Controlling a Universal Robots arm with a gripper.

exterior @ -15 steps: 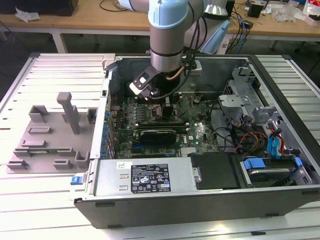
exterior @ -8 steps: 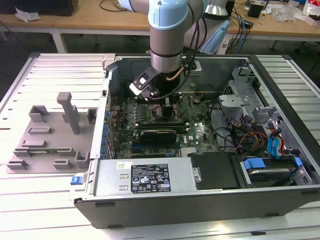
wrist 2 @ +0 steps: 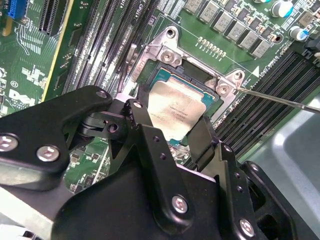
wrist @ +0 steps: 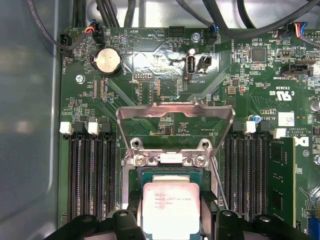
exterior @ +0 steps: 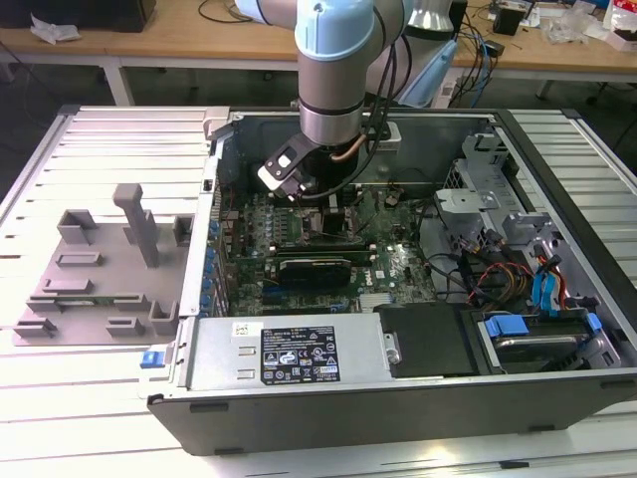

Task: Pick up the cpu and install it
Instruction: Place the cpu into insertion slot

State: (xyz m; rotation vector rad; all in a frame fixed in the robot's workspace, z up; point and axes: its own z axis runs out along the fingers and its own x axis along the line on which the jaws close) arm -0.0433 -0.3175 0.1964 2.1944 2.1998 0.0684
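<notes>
The cpu (wrist 2: 175,107) is a flat square chip with a shiny silver top, also seen in the first wrist view (wrist: 171,205). It lies level in, or just over, the open socket (wrist 2: 197,75) on the green motherboard. My gripper (wrist 2: 171,119) comes down over it, one black finger (wrist 2: 140,117) against each side of the chip, shut on the cpu. The socket's metal load plate (wrist: 175,125) stands tilted up and open. In the exterior view my gripper (exterior: 318,194) reaches down into the open computer case (exterior: 398,388).
A thin metal lever (wrist 2: 280,97) sticks out beside the socket. Rows of black memory slots (wrist: 90,175) flank it, one holding a module (wrist: 281,175). A grey plastic tray (exterior: 100,269) with upright blocks sits on the exterior view's left. Cables and drive bays (exterior: 528,289) crowd the case's right.
</notes>
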